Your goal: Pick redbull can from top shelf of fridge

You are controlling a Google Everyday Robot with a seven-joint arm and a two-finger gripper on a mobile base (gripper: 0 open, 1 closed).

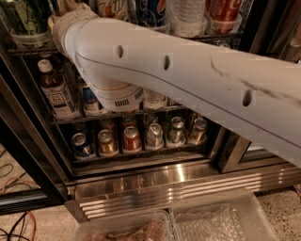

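My white arm (pixel 188 70) crosses the view from the right and reaches up to the left part of the top shelf (pixel 221 36) of the fridge (pixel 178 183). The gripper is partly in view, at the arm's end near the top left edge. On the top shelf I see the bottoms of a 7up can (pixel 113 7), a Pepsi can (pixel 151 10), a clear bottle (pixel 186 16) and a red can (pixel 225 12) in clear holders. The redbull can does not show; it is hidden or above the frame.
The lower racks hold a labelled bottle (pixel 54 89) and a row of short cans (pixel 131 139). Two clear plastic bins (pixel 221 219) stand on the floor in front of the ribbed steel base. Cables (pixel 14 226) lie at the lower left. The black door frame (pixel 235 148) stands at the left.
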